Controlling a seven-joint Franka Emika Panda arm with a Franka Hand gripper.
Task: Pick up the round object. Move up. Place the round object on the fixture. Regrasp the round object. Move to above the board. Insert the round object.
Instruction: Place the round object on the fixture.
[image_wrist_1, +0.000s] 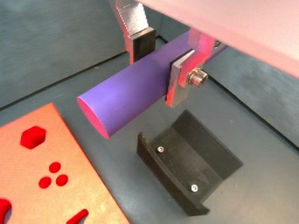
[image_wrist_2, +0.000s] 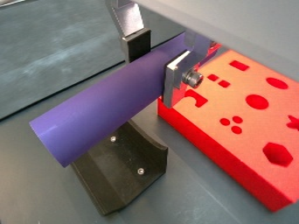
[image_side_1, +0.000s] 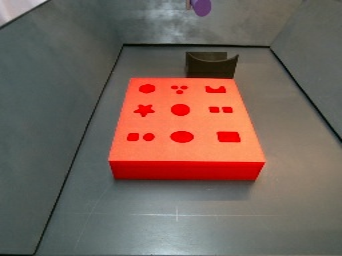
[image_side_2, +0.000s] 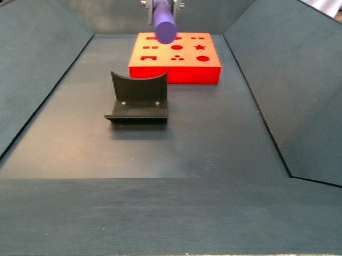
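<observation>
The round object (image_wrist_1: 122, 101) is a long purple peg held level in the air, and my gripper (image_wrist_1: 162, 63) is shut on it near its middle. Both wrist views show a silver finger with a dark pad pressed on each side of the peg (image_wrist_2: 100, 114). The dark fixture (image_wrist_1: 187, 171) stands on the floor below the peg, apart from it, with its notch bare. The red board (image_wrist_2: 251, 118) lies beside the fixture (image_wrist_2: 117, 171). In a side view the peg (image_side_2: 163, 22) hangs high above the fixture (image_side_2: 138, 98) under the gripper (image_side_2: 160, 5). In a side view only the peg's end (image_side_1: 201, 6) shows, above the fixture (image_side_1: 210, 65).
The board (image_side_1: 181, 125) has darker shaped holes in its top face: a star, circles, squares and rectangles. Sloping grey walls (image_side_2: 54, 80) enclose the dark floor (image_side_2: 160, 150) on all sides.
</observation>
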